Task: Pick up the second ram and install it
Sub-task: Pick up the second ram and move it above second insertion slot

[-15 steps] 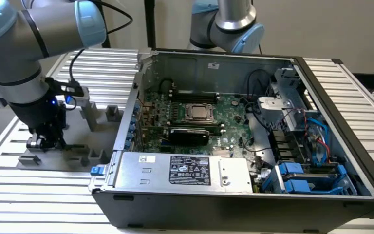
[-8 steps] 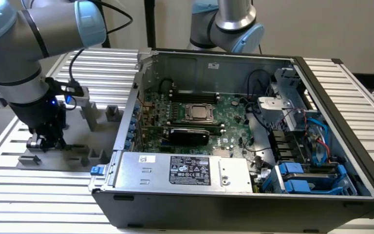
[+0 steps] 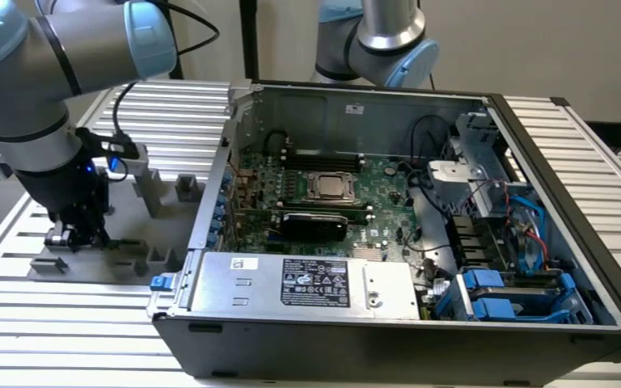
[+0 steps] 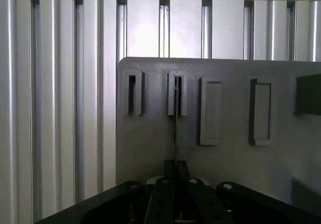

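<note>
A: Black gripper (image 4: pixel 175 164) housing sits right up against the lens. Its fingers (image 4: pixel 169 170) look drawn in narrow, and a hair-thin vertical edge runs in between them. That's the second ram (image 4: pixel 174 133), seen edge-on.

B: Agreed. The stick's far end sits in a slotted block (image 4: pixel 177 94) on the gray holder plate (image 4: pixel 145 143), so it's standing in its cradle, not lifted out. The neighbouring block (image 4: pixel 132 93) shows a dark, empty-looking slot.

A: Over on the exterior view, the arm is bent straight down over that plate on the slatted counter (image 3: pixel 30 323). That puts it to that view's left of the open computer case (image 3: pixel 397 339).

B: So I'd call this the pick-up step. The grip is made at the holder, nothing is carried, and the install is all to do.

A: And the target? Black memory slots (image 3: pixel 327 160) lie at the far edge of the motherboard (image 3: pixel 381 190), beyond the processor socket (image 3: pixel 330 187). They're well apart from the gripper.

B: What does the job call for from here?

A: By my reading, a straight pull in line with the holder slot and no twist, since the board is thin and pinched by its faces. After that it needs a clean path over the case wall, minding the cables (image 3: pixel 526 234) crowding the exterior view's right.
</note>
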### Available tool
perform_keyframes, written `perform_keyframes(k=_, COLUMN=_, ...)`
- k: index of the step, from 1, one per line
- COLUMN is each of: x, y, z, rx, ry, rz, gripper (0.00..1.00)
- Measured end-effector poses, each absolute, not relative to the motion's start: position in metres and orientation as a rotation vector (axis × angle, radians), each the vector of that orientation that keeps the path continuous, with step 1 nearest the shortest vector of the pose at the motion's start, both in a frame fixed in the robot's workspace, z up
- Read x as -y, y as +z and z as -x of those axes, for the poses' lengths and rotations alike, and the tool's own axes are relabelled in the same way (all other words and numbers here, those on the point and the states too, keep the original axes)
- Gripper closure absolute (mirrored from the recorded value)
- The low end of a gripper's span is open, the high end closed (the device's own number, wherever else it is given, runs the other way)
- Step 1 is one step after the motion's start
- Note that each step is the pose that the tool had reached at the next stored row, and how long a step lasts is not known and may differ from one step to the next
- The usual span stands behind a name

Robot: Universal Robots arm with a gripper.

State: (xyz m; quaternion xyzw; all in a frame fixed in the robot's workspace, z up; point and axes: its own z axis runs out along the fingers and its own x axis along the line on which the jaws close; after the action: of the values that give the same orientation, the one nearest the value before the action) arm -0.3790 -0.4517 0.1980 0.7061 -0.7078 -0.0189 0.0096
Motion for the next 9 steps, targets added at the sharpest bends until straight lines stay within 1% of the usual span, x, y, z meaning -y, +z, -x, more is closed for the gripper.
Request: perform_keyframes(k=9, x=0.4517, y=0.1981, z=0.379, rx=2.21, ry=-0.059, rz=-2.205, gripper=1.0)
